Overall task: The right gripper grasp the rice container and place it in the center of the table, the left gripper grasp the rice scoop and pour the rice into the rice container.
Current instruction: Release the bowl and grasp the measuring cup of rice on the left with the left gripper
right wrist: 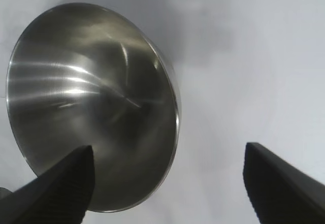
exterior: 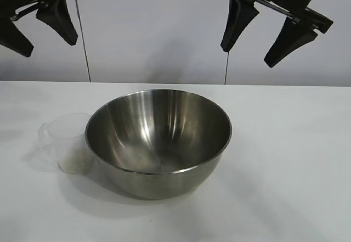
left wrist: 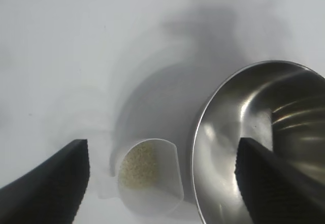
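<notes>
My left gripper (exterior: 38, 28) and right gripper (exterior: 263, 39) hang above the white bench (exterior: 285, 159), jaws apart, empty. Round shiny steel bowl (exterior: 158, 138) stands just beside the small clear plastic cup (exterior: 68, 143) holding white rice (left wrist: 138, 167).

No lettering, label, brand, number or sign can be read anywhere — not on the rice container (exterior: 158, 143), not on the rice scoop (exterior: 66, 142) just beside it, not on the table (exterior: 296, 159).
</notes>
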Action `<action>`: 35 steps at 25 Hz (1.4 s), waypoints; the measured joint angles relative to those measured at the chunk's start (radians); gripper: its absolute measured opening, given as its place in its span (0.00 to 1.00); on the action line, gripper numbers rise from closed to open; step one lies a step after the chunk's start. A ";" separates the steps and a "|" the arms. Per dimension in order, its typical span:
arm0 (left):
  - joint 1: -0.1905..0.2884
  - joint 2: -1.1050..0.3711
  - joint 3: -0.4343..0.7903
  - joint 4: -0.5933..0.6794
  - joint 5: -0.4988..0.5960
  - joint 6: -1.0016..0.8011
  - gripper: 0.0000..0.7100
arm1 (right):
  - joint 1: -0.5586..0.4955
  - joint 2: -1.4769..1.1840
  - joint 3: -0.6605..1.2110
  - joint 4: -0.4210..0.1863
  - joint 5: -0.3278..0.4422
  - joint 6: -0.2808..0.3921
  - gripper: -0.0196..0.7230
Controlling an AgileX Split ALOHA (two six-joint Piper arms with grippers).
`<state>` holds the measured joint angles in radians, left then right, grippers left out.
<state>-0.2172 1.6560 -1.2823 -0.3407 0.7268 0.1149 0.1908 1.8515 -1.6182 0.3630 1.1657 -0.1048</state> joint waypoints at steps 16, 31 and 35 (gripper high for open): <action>0.000 -0.323 0.725 -0.140 -0.727 0.334 0.80 | 0.000 0.000 0.000 0.000 -0.014 -0.001 0.78; 0.000 -0.354 0.756 -0.150 -0.735 0.231 0.77 | 0.000 0.000 0.000 0.000 -0.014 -0.015 0.78; 0.000 -0.354 0.772 -0.161 -0.853 0.131 0.76 | 0.000 0.000 0.000 0.000 -0.014 -0.016 0.78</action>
<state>-0.2172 1.3017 -0.5106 -0.5021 -0.1267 0.2458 0.1908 1.8515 -1.6182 0.3630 1.1521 -0.1203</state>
